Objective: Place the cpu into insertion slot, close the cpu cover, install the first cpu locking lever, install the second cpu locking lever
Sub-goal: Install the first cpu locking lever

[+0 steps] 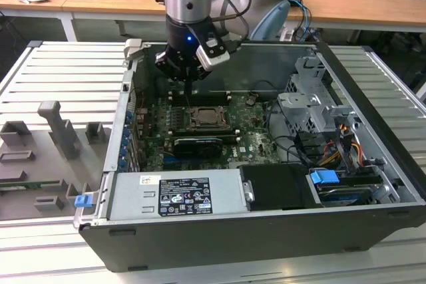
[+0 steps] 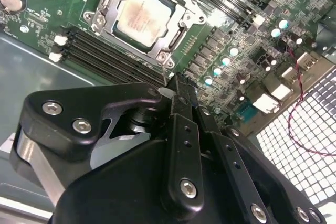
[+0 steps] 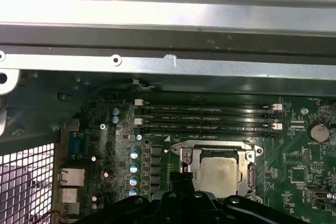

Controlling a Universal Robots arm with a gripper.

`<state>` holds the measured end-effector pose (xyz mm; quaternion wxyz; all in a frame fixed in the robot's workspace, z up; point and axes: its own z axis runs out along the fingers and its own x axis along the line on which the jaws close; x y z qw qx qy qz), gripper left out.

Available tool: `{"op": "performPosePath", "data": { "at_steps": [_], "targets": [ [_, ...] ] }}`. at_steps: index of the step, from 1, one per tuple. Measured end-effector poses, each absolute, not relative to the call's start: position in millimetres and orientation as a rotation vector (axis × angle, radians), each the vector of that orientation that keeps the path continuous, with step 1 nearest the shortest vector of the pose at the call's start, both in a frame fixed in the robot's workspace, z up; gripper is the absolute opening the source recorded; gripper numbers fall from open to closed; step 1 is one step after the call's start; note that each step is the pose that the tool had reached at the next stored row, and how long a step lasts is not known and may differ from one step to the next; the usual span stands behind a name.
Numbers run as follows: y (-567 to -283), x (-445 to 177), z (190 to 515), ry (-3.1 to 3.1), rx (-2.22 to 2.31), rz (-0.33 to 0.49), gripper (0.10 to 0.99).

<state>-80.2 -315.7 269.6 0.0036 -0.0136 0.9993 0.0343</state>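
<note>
Hovering tool (image 2: 181, 84) pinched together, empty, over the memory slots (image 2: 105, 53); seated cpu (image 2: 142, 17) lies just beyond its tips.

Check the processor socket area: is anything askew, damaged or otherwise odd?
Nothing is askew: the chip lies square, framed by the flat metal cover. Its pale face does carry a brownish smudge, which may be residue. The end effector hangs shut near the cover, holding nothing.

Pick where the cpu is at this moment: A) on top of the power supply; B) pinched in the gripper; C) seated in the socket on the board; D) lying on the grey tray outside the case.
C: the cpu lies flat inside the frame of the cpu cover, apart from the gripper.
</note>
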Motion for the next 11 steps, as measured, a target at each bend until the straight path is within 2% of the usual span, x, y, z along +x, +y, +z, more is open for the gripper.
{"op": "performPosePath", "data": {
  "at_steps": [11],
  "targets": [
    [-315,-100,265,3.132,-0.051,0.108,0.106]
  ]
}}
